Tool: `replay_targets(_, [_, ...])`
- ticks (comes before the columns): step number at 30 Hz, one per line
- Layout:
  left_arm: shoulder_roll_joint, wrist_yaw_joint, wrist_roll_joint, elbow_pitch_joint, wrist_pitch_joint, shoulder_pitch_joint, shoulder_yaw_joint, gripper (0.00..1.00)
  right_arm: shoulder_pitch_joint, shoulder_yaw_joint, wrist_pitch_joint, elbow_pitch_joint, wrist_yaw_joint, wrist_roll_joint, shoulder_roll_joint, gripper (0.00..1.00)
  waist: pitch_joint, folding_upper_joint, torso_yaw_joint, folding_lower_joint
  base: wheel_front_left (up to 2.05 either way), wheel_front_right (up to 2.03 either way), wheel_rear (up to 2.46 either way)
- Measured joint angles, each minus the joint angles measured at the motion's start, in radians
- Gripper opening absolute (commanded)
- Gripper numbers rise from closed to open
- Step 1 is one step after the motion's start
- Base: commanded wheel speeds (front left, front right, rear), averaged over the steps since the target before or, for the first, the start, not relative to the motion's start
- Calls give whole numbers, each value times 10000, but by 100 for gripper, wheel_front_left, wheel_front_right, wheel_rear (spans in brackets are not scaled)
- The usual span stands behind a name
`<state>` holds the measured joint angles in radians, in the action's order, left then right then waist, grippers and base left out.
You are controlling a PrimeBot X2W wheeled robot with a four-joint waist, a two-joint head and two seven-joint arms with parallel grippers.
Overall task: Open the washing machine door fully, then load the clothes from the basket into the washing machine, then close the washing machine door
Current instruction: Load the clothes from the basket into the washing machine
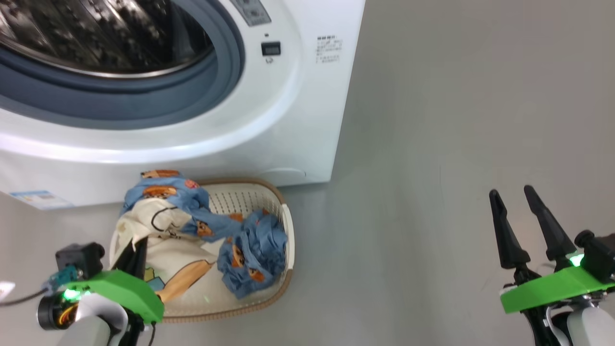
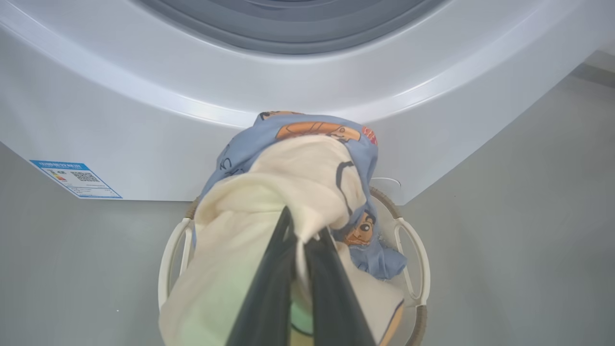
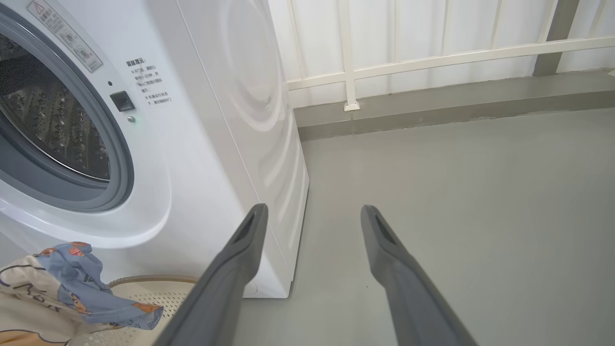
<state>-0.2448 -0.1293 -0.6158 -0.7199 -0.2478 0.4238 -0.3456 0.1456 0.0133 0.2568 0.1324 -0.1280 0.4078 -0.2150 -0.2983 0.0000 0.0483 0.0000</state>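
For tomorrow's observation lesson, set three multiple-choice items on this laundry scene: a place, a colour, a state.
1. Where does the basket stand? A) on the floor before the washing machine B) inside the drum C) on top of the machine
2. What colour is the basket's rim? A) green B) brown C) black
3. How is the left pincer? A) wide open B) shut on the clothes C) shut on a basket handle
Answers: 1 A, it sits on the floor at the machine's foot; 2 B, a brown woven band edges it; 3 B, its fingers pinch cream fabric.
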Motion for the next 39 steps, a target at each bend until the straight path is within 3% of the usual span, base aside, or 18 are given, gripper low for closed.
replay_targets(12, [495,0,1289,2591,-2,-2215,1685,0,-1060,-173,0,52,0,180,-148,100,1360,0,-131,1,0,0,0])
replay_targets(22, [895,0,2096,4577,-2,-3781,2757,0,-1711,-562,0,-25,0,180,-107,100,1635,0,-222,1,0,0,0])
replay_targets(39, [1325,0,2336,5492,-2,-3794,3095,0,-1678,-593,0,-96,0,178,-38,100,1372,0,-231,1,0,0,0])
